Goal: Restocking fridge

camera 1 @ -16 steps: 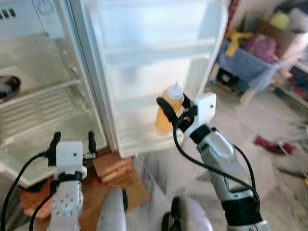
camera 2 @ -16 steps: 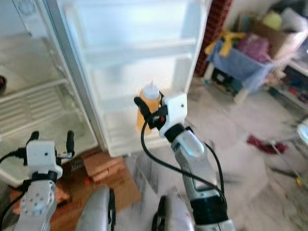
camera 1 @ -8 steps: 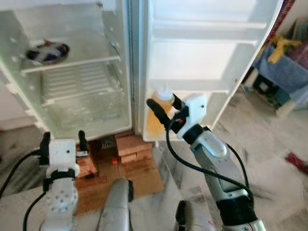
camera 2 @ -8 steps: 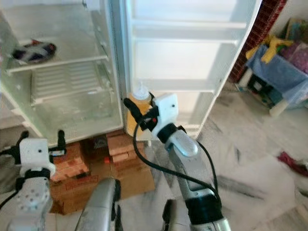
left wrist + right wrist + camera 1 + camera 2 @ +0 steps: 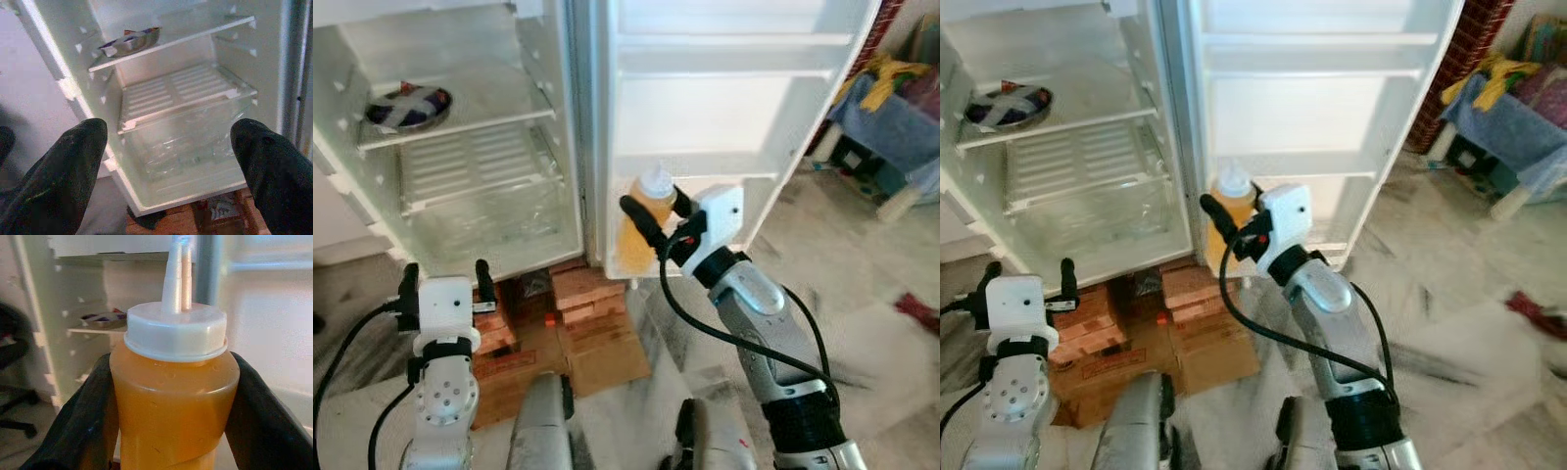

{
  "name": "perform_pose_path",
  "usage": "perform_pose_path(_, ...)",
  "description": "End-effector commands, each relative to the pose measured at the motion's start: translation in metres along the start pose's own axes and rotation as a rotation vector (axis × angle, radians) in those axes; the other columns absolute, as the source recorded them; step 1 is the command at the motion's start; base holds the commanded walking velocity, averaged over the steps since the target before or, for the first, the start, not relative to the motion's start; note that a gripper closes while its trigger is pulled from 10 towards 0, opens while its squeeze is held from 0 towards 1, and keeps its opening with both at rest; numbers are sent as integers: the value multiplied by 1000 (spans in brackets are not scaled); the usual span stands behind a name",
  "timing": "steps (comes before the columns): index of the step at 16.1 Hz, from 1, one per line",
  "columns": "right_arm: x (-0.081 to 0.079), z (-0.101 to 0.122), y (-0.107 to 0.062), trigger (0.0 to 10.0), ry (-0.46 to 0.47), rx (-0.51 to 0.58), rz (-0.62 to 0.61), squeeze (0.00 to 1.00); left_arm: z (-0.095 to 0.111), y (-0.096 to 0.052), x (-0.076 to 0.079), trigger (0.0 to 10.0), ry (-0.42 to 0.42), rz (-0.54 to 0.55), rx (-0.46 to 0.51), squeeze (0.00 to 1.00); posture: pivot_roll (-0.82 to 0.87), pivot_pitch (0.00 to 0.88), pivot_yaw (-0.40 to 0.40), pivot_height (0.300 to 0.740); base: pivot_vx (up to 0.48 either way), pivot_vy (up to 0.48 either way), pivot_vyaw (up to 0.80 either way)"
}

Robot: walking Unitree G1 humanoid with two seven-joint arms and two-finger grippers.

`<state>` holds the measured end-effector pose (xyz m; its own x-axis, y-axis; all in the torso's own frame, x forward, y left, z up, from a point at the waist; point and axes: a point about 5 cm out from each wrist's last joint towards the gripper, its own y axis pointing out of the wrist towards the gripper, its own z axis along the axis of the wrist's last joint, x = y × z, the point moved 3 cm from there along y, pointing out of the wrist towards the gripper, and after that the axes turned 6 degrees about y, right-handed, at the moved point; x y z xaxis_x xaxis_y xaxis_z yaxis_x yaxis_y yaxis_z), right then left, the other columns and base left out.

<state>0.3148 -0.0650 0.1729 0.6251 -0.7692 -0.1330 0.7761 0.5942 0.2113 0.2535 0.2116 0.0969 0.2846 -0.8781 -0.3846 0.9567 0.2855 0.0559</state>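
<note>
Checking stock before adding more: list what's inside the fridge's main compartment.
In the fridge, a foil dish sits on the upper shelf; below are a slatted shelf and clear drawer. Anything higher is out of frame.

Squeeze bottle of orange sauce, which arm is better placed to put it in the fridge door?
The right. Its gripper is shut on the squeeze bottle, held upright in front of the fridge door. The left gripper is open, lower, facing the main compartment.
</note>
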Motion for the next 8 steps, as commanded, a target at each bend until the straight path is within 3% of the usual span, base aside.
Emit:
perform_pose_path(1,-4,10,3,10000,-8,40,20,0,-2,0,-1,10000,2,0,-5,0,131,114,-55,645,0,0,0)
perform_pose_path(3,-4,11,4,10000,-9,43,22,0,-1,0,-1,10000,2,-2,11,0,129,115,-55,645,0,0,0)
perform_pose_path(8,-6,11,6,10000,-23,45,28,0,1,1,0,10000,8,-7,20,0,130,113,-58,645,423,0,0)
